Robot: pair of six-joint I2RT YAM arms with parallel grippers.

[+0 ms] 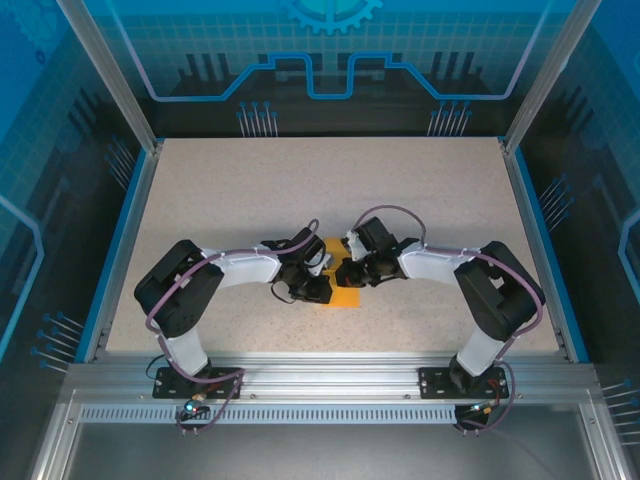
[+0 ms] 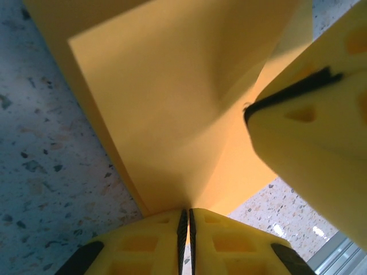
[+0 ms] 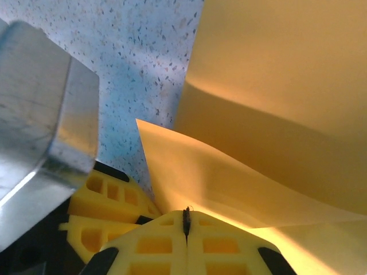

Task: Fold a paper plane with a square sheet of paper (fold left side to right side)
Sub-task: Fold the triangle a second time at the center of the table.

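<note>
The square sheet of paper is bright orange and lies at the table's middle, mostly hidden under both grippers. My left gripper reaches it from the left. In the left wrist view its jaws are about to close on a corner of the paper, and a flap rises off the layer below. My right gripper comes in from the right. It is shut on the edge of a curled flap of the paper. One right finger presses against the paper close by.
The speckled table stretches wide behind the grippers, bounded by blue rails on both sides. The left gripper's yellow fingers and a grey metal block sit close beside my right jaws.
</note>
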